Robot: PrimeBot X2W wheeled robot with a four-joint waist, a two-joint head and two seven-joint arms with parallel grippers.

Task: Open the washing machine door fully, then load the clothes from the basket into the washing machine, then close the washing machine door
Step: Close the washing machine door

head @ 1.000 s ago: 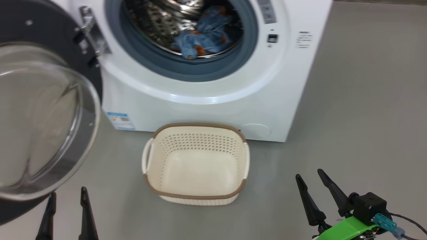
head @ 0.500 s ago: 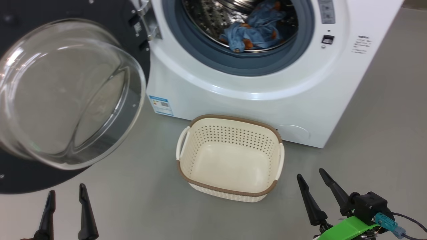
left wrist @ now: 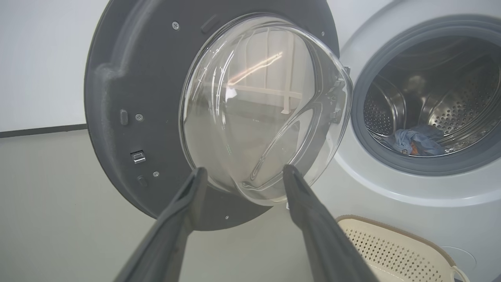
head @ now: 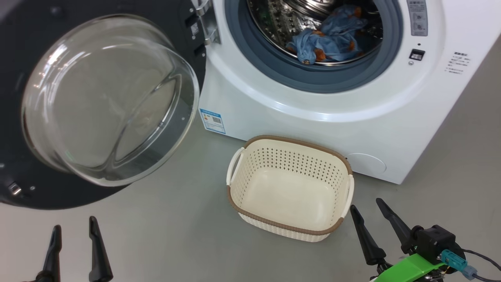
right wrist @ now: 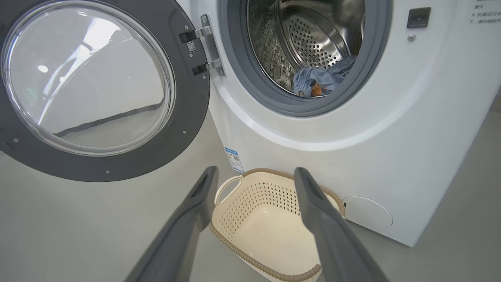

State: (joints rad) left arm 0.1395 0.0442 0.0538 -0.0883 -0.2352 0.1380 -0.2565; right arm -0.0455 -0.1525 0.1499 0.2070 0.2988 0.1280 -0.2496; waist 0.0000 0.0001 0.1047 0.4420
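The washing machine (head: 297, 117) stands with its round black door (head: 98, 102) swung wide to the left, glass bowl bulging toward me. The light-blue clothes (head: 328, 41) lie inside the steel drum, also seen in the left wrist view (left wrist: 417, 141) and the right wrist view (right wrist: 317, 80). The cream basket (head: 291, 188) sits empty on the floor before the machine. My left gripper (head: 74, 233) is open at the lower left, below the door. My right gripper (head: 368, 209) is open at the lower right, just right of the basket. Both hold nothing.
Grey floor (head: 176, 243) runs around the machine and basket. A white wall with a dark skirting line (left wrist: 39, 131) stands behind the open door. A blue label sticker (head: 212, 121) marks the machine's lower front.
The head camera has turned left, so machine, basket and door have shifted right in view. More of the door shows. Both grippers stay open and in place.
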